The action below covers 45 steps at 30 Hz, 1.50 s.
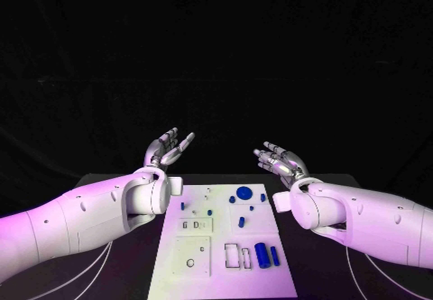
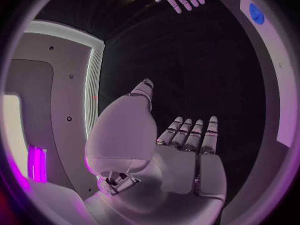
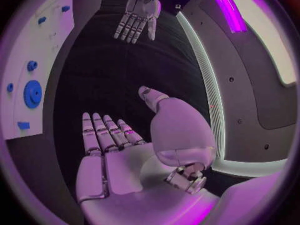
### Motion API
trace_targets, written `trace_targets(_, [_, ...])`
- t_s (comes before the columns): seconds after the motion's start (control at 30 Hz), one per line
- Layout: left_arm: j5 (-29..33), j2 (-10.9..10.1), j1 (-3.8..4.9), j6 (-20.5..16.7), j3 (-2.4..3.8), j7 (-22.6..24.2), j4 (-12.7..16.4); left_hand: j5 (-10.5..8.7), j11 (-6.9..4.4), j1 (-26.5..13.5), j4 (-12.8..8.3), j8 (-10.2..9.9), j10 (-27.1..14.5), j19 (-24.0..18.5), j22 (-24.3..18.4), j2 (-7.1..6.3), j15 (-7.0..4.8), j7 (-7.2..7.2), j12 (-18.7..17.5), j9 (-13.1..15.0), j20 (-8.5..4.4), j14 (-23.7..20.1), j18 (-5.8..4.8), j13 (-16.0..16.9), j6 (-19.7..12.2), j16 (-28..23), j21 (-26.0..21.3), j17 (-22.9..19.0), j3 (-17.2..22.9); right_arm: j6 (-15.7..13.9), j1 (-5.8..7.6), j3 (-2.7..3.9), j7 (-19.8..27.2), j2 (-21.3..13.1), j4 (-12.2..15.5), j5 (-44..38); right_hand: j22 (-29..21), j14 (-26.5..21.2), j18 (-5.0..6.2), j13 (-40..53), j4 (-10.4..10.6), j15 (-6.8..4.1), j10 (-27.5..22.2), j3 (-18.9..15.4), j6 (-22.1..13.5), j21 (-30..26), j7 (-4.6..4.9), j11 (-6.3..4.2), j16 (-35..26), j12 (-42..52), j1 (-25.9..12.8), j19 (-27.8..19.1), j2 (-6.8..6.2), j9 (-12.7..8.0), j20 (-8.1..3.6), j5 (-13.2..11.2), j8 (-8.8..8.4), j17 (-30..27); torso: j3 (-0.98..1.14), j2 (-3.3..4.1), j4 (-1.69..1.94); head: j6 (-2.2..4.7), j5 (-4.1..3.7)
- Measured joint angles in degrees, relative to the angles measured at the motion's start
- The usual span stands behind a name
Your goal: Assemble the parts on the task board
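The white task board (image 1: 216, 275) lies in the middle of the black table, with several small blue parts on it. A round blue gear (image 1: 243, 192) sits near its far edge, and two blue cylinders (image 1: 263, 255) lie at its near right. My left hand (image 1: 168, 147) is raised above the table beyond the board's far left corner, fingers apart and holding nothing. My right hand (image 1: 281, 161) hovers beyond the far right corner, also spread and empty. In the left wrist view the left hand (image 2: 181, 150) is flat; the right wrist view shows the right hand (image 3: 125, 150) likewise and the gear (image 3: 32, 93).
Both white forearms (image 1: 108, 212) flank the board on either side. Rectangular recesses (image 1: 193, 255) mark the board's near half. The black table (image 1: 316, 275) runs around the board.
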Motion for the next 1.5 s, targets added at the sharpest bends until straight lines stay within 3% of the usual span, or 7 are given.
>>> trace_targets(0.33, [0.94,-3.96,0.09,2.52,-0.06,0.99,2.95,0.45,1.95,4.42,0.6,1.44,7.33,3.38,0.65,1.45,1.45,0.44,1.03,1.04,0.98,6.59,0.89,0.67,6.42,1.48,1.36,1.08,1.28,6.4,2.74,-1.21,-1.88,-0.78,-2.95,-8.94,2.01,16.99,2.25,1.24,-3.94,-1.73,17.11,2.31,13.05,4.23,0.93,-0.96,4.22,2.9,6.11,12.22,-0.84,2.33,0.19,0.0,3.89,2.42,-0.03,0.37,-0.04,-0.17,-0.71])
trace_targets(0.47, [1.16,-5.15,0.2,2.91,-0.07,1.48,3.33,0.45,4.42,6.23,0.04,4.37,18.88,15.03,2.62,2.47,1.7,1.05,3.81,2.6,0.87,21.08,2.75,1.96,15.66,5.89,5.04,3.59,2.31,5.54,3.55,-0.97,-1.82,-1.17,-3.81,-16.65,2.72,22.75,3.01,1.55,-5.38,-2.67,23.77,3.01,19.04,5.88,1.53,-1.68,5.82,4.0,7.47,16.82,-1.49,3.39,0.19,0.0,5.67,3.22,-0.07,0.84,-0.03,-0.38,-1.1])
trace_targets(0.63, [1.1,-5.9,0.54,3.86,-0.08,1.88,5.61,0.45,2.6,9.9,-0.58,9.69,37.97,29.01,5.01,2.19,-1.78,3.59,8.3,5.45,0.37,38.56,6.4,3.04,31.88,13.05,11.24,7.44,3.96,5.02,4.0,-1.09,-2.16,-0.98,-3.8,-25.76,3.69,28.31,3.92,1.71,-7.21,-4.34,31.84,4.65,27.71,8.47,2.81,-3.2,7.63,5.1,9.07,22.71,-2.49,4.9,-0.34,0.0,8.41,4.06,-0.17,1.64,0.13,-0.44,-1.48])
trace_targets(1.03, [-0.46,-10.5,2.35,5.67,-0.06,1.74,11.77,0.45,0.69,12.51,-0.1,10.61,44.49,34.06,5.32,0.49,-4.03,4.31,7.44,5.84,-1.31,43.87,6.36,2.19,35.62,15.09,13.53,10.24,6.73,5.63,6.6,-0.84,-5.7,-0.75,-4.21,-44.42,5.37,40.85,4.77,1.7,-9.36,-7.9,43.16,7.31,36.9,13.07,4.86,-5.97,11.44,4.79,10.62,31.4,-4.04,6.41,-2.92,-0.69,11.02,6.4,-0.52,4.48,0.76,0.12,-2.11])
trace_targets(1.27, [-1.26,-13.52,2.89,6.52,-0.06,1.39,16.67,0.45,0.9,12.81,0.06,10.61,44.69,35.26,5.49,0.19,-3.83,4.31,6.65,5.83,-1.69,44.07,6.33,2.13,35.62,15.09,14.28,10.64,7.2,8.68,8.09,-0.7,-10.73,-0.17,-4.07,-58.84,8.05,49.49,4.77,2.15,-10.55,-10.64,47.88,6.52,39.5,18.36,3.49,-8.01,15.61,4.2,10.67,37.57,-5.46,7.11,-5.78,-0.69,11.82,9.61,-0.76,6.49,1.4,0.36,-2.87])
trace_targets(1.33, [-1.41,-14.43,2.94,6.76,-0.07,1.25,18.12,0.45,0.9,12.81,0.06,10.61,44.69,35.43,5.55,0.19,-3.83,4.31,6.64,5.83,-1.86,44.07,6.32,2.13,35.62,15.09,14.42,10.7,7.2,9.95,8.36,-0.68,-12.7,0.1,-3.85,-63.66,13.76,60.55,4.79,2.92,-10.68,-14.06,51.69,4.3,41.72,28.39,1.82,-9.99,24.9,3.31,10.07,46.92,-7.44,8.0,-9.63,0.92,12.6,16.96,-0.87,6.99,1.58,0.47,-3.09])
trace_targets(1.5, [-1.67,-15.63,3.03,7.19,-0.07,0.95,20.39,0.25,0.69,12.92,0.06,10.61,44.9,36.34,5.67,-0.16,-3.83,4.31,6.27,5.83,-2.16,44.07,6.27,2.13,35.62,15.09,14.82,10.95,7.52,12.21,8.68,-0.65,-17.03,0.88,-3.7,-73.63,24.26,62.87,4.78,3.58,-9.88,-15.04,52.45,4.64,42.03,40.11,1.52,-10.71,39.72,2.21,8.79,52.09,-8.72,8.65,-10.95,1.24,12.64,29.05,-1.15,8.32,2.06,0.67,-3.65])
